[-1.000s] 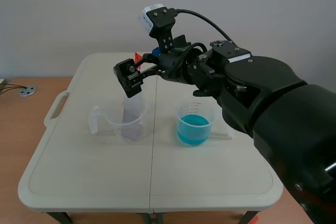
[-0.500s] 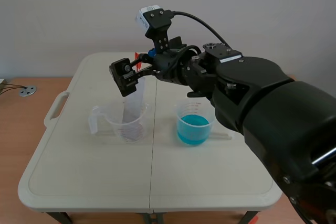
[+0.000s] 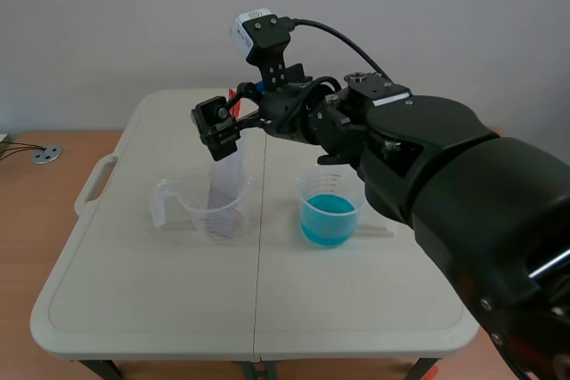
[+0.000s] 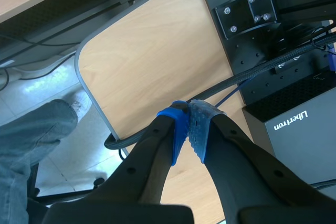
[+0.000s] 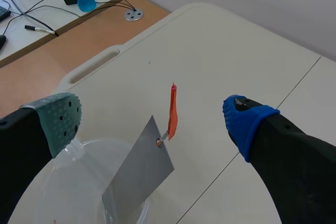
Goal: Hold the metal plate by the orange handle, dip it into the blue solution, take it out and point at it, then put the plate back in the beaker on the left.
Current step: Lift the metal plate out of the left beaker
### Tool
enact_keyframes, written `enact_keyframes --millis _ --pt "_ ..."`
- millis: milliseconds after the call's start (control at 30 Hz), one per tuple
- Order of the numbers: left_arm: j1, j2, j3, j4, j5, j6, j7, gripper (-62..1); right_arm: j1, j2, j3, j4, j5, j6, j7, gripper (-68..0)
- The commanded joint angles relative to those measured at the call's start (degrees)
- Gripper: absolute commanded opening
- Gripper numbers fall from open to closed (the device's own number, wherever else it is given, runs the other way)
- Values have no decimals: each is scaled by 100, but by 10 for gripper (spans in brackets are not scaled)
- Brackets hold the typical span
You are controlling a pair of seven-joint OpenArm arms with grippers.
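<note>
Between the spread jaws of the right gripper (image 5: 152,121), the orange handle (image 5: 172,111) rises upright from the metal plate (image 5: 137,177) leaning in the left beaker (image 3: 185,208); the left gripper (image 4: 190,132), pressed together, hangs off-table.

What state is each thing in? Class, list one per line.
Clear plastic left beaker: upright.
Grey metal plate with orange handle: leaning inside it, ungripped.
Clear beaker of blue solution: upright, part-filled.
Right gripper: fingers open, empty.
Left gripper: fingers shut, empty.
</note>
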Motion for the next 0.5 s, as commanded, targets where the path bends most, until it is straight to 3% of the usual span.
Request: enact_keyframes --millis 0,467 --pt "28 11 7 96 -37 -52 -33 -593 197 -35 4 96 59 4 76 -198" --pt "28 11 7 96 -37 -52 -33 -593 195 -35 4 96 63 7 -26 -441"
